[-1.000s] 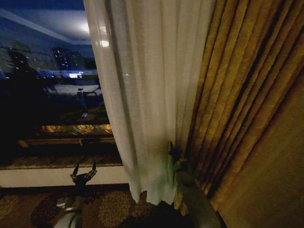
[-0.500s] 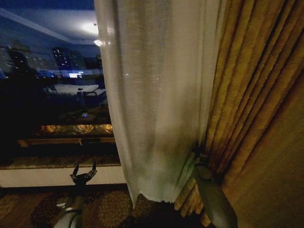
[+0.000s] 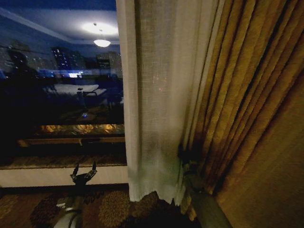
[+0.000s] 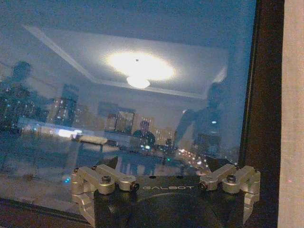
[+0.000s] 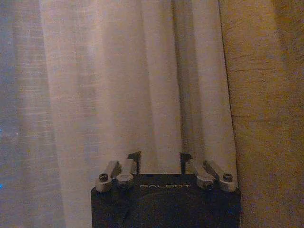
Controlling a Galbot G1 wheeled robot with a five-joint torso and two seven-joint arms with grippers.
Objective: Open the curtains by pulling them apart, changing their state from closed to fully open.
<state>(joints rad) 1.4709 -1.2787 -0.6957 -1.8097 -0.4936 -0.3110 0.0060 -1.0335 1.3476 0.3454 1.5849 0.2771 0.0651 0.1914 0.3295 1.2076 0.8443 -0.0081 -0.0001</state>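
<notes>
Pulled farther toward the robot's right since a second ago, the sheer curtain (image 3: 156, 104) now hangs bunched against the golden-brown drape (image 3: 251, 109), its free edge past the reflected ceiling lamp (image 3: 101, 42) it covered before. More of the dark window (image 3: 57, 95) stands bare, showing city lights and the room's reflection. Below the glass runs a pale sill (image 3: 52, 175), with patterned carpet (image 3: 109, 206) beneath it.

At the seam where sheer fabric meets drape, the right gripper (image 3: 186, 161) presses low into the folds; in the right wrist view its fingers (image 5: 134, 156) stand apart with pleats lying in front of them, clamping nothing that can be seen. The left gripper (image 3: 83, 172) has stayed low in front of the sill, fingers spread and holding nothing, and its wrist camera faces the glass with a strip of curtain at the frame's edge.
</notes>
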